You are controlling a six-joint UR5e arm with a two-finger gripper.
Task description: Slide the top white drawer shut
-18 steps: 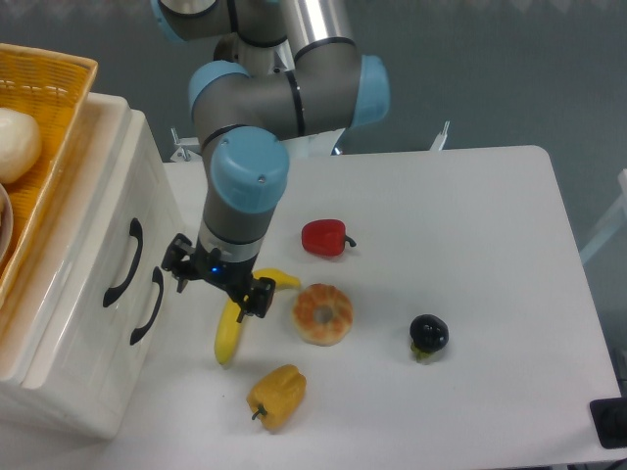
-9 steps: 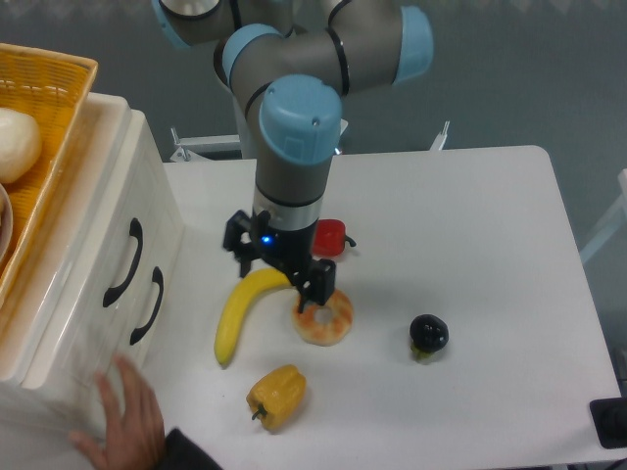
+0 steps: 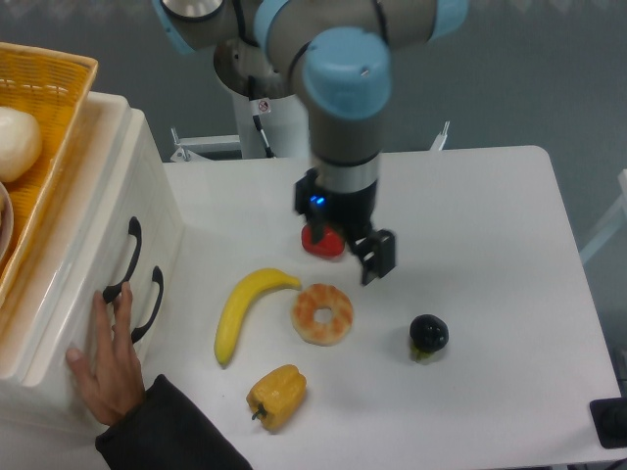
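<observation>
We see the top drawer (image 3: 98,245) at the left of the bench (image 3: 470,196), flush with the cabinet, a person's hand (image 3: 103,357) flat on the drawer fronts. Our gripper (image 3: 343,257) hangs over the red pepper (image 3: 323,242) mid-bench, holding nothing; its fingers stand wide open.

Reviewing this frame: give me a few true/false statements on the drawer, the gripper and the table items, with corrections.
1. The top white drawer sits flush with the cabinet front. True.
2. The gripper is holding the drawer handle. False: it hangs over the table by the red pepper, apart from the drawers.
3. A person's hand rests on the drawer fronts. True.
4. The banana lies in the yellow wicker basket. False: it lies on the table.
</observation>
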